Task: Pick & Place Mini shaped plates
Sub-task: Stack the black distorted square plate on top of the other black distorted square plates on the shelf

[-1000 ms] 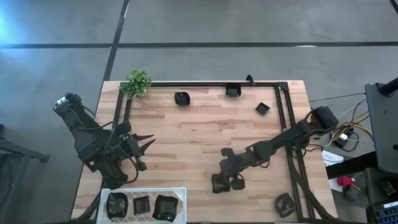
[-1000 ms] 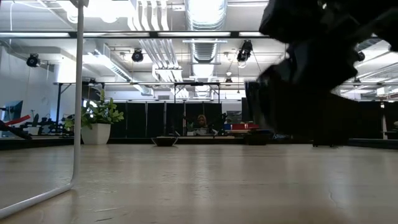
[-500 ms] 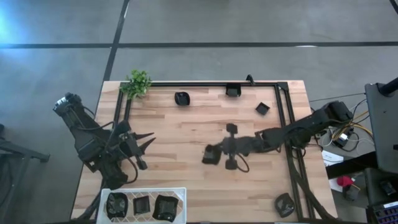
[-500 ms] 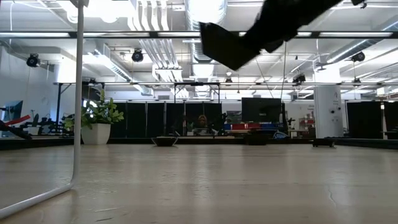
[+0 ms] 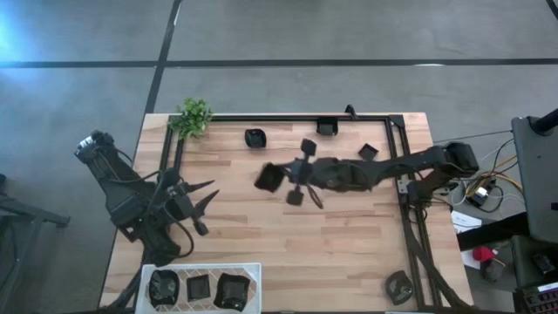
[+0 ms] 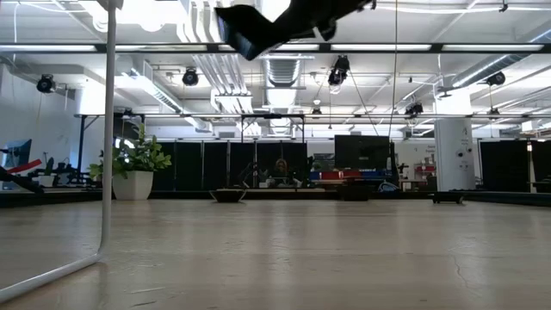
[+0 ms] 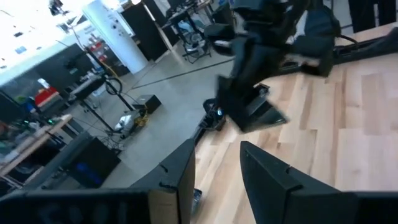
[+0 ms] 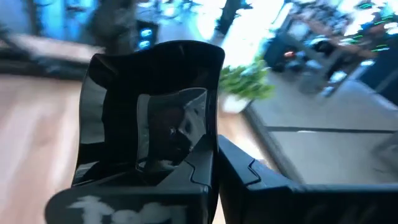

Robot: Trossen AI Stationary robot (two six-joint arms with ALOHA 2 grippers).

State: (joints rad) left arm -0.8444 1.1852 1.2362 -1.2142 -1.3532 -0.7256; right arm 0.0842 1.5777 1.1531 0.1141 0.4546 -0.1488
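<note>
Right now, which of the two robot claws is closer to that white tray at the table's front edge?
The left. The left gripper hangs open over the wood beyond the white tray on its side of the table. The right gripper, shut on a mini plate, is out over the table's middle, well beyond the tray.

Even overhead light, with motion blur on the moving arm and strong glare in the wrist views.

From above, you get flat, soft light on the table [image 5: 288,235], with only faint shadows and a bluish glow at the picture's left edge on the floor [image 5: 17,35]. The right arm [image 5: 366,170] smears across the wood. At table height, the ceiling lights [image 6: 284,13] blow out white, and the dark shape at the top is a blurred silhouette against them. Your left wrist view is tilted and washed out at one bright corner. Your right wrist view is heavily blurred beyond the glossy plate [image 8: 155,118], whose surface mirrors the room, while the plant [image 8: 245,84] behind it is soft.
</note>
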